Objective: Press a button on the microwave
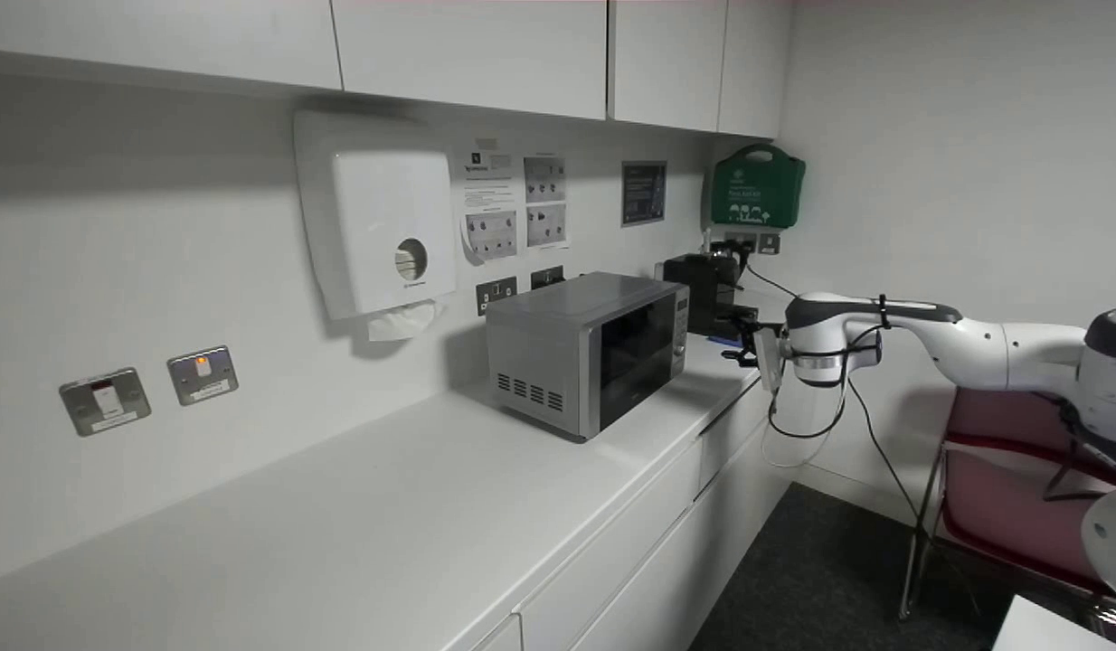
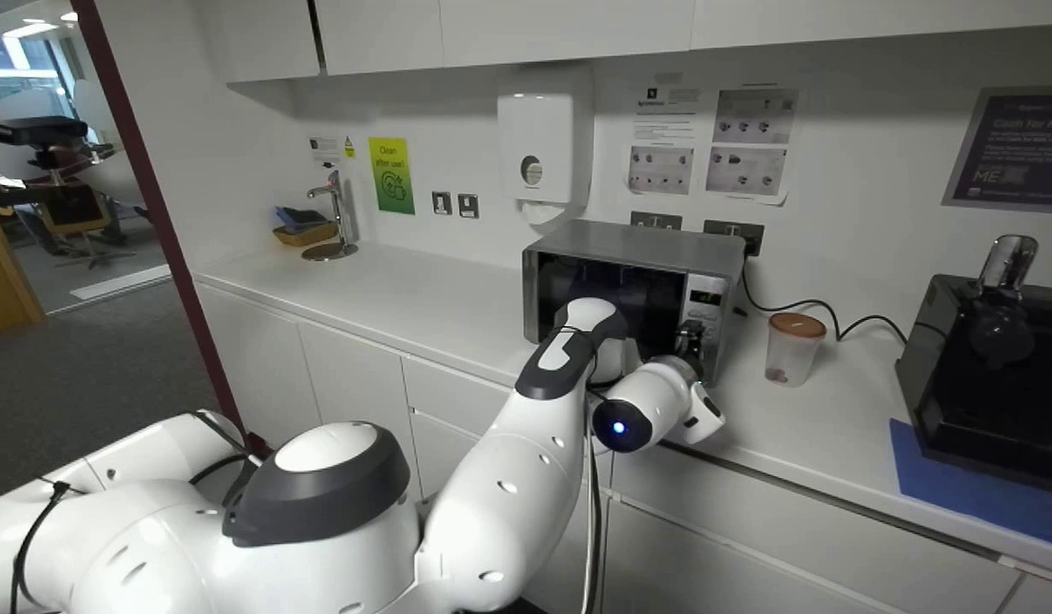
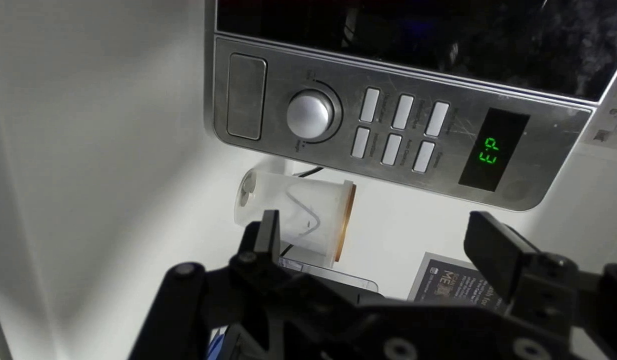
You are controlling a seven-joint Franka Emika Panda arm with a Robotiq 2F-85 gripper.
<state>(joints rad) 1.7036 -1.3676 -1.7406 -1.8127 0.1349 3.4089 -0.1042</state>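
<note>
So the black two-fingered gripper [image 3: 373,226] is spread wide with nothing between the fingertips, and in an exterior view there's a gap between it and the grey metal box microwave with the dark glass door [image 1: 558,348]. Facing it is the brushed-silver control strip [image 3: 338,150], with six small silver rectangular buttons [image 3: 391,149] and a round silver knob [image 3: 310,114]. Neither fingertip is on any of those, so imo the reach is mostly there but the actual press isn't done. What's left, I'd guess: line one fingertip up with a button (bringing the two together might help), push, back off. The black display [image 3: 494,149] shows green characters, no idea if that means anything. Microwave's on the long white countertop [image 1: 341,542], clear plastic tub with an orange-brown lid [image 2: 787,356] near its control end.
</note>
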